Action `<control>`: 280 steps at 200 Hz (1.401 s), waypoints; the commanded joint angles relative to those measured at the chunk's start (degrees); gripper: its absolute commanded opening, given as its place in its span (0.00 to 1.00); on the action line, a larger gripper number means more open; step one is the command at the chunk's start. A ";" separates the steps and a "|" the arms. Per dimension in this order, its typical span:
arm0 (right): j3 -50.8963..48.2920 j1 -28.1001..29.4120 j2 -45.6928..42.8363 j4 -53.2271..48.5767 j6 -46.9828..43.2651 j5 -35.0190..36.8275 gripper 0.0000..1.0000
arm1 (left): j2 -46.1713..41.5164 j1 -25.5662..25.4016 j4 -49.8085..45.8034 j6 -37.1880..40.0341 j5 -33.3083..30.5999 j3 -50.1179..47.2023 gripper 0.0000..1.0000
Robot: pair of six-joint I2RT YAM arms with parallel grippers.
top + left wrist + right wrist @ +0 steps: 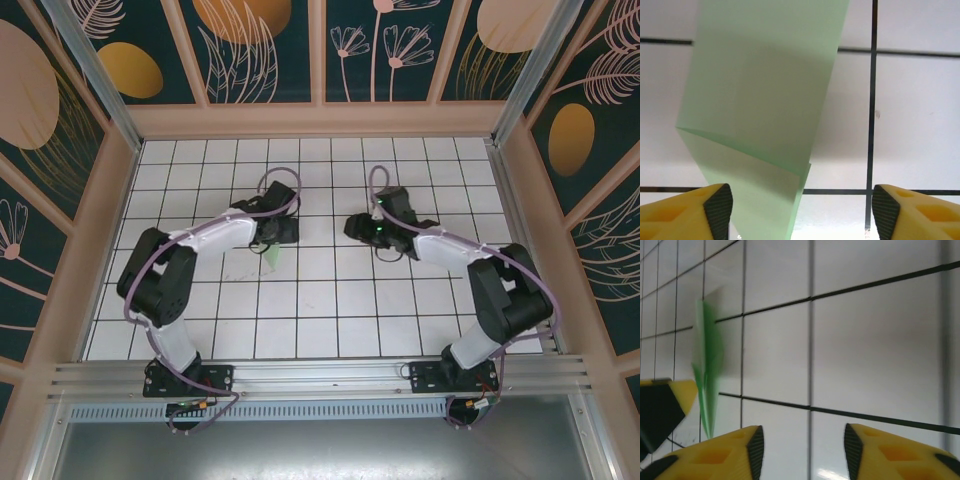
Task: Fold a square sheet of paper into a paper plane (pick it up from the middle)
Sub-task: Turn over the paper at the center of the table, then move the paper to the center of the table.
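Note:
The paper plane (760,100) is pale mint-green paper folded narrow, with a slanting crease. In the left wrist view it stands between the jaws of my left gripper (802,212), close to the left fingertip (720,210), and neither pad presses it. The left jaws are wide open. From above, a small piece of the paper plane (272,258) shows just below my left gripper (280,236). In the right wrist view the paper plane (707,370) is a blurred pointed strip far to the left. My right gripper (802,445) is open, with only tile between its fingers.
The white gridded table (320,330) is walled by a pink frame with patterned panels (320,120). Both arms reach toward the middle, and my right gripper (356,228) faces the left one about a tile away. A fingertip of the left gripper (665,405) shows in the right wrist view.

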 commanded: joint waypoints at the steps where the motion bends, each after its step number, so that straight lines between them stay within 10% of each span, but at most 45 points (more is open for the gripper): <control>1: 4.04 6.16 4.78 4.18 0.96 1.88 0.41 | -5.79 4.07 3.91 -2.04 1.96 -3.19 0.81; 58: 23.13 19.54 20.33 2.79 4.18 2.30 0.19 | -14.14 13.08 7.97 -8.37 0.70 -13.94 0.92; 158: 46.32 21.79 39.06 -18.07 -1.00 4.99 0.19 | -20.43 16.28 10.03 -10.67 -0.70 -19.52 0.97; 280: 18.80 17.09 17.55 -21.87 -37.50 3.61 0.21 | -21.38 16.28 16.15 -8.67 11.96 -21.55 0.99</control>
